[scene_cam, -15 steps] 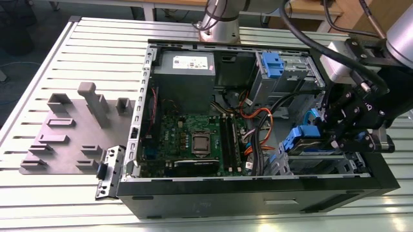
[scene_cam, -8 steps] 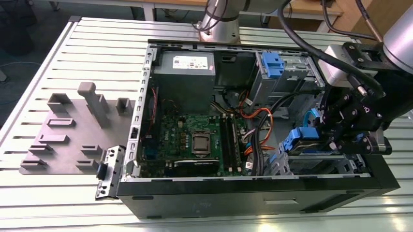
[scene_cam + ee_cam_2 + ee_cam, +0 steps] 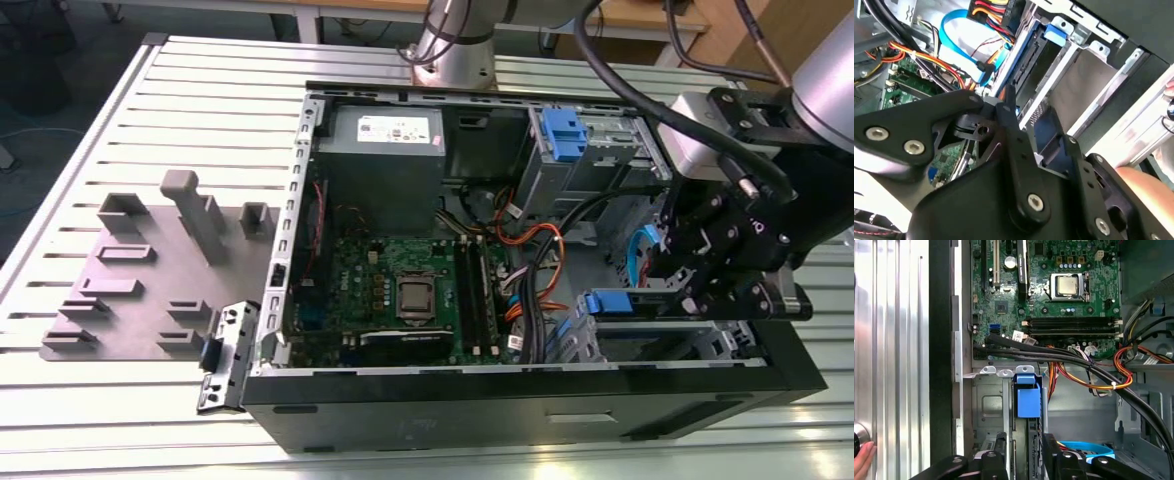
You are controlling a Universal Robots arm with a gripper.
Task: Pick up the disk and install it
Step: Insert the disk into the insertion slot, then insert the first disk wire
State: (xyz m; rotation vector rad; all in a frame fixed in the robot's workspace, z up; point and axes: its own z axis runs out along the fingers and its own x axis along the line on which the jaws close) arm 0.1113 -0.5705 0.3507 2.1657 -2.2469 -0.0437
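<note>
- claw (image 3: 1024, 460): matte black links, silver screw heads
- disk (image 3: 1028, 396): bright blue carrier tab, dark edge below it
- motherboard (image 3: 400, 285): dark green, black slots, silver CPU socket (image 3: 1067, 286)
- power supply (image 3: 384, 140): grey box, white label
- case (image 3: 534, 400): black outer shell, bare grey metal inside
- drive cage (image 3: 587, 150): grey metal, blue plastic latch on it
- cables (image 3: 1094, 375): black bundle, plus orange, red and yellow wires
- flat cable (image 3: 961, 42): light blue loop
- bench (image 3: 80, 400): pale silver, ribbed with parallel slots
- fixture plate (image 3: 134, 280): dull grey-mauve, same-colour blocks
- bracket (image 3: 227, 350): grey metal, black clip
</note>
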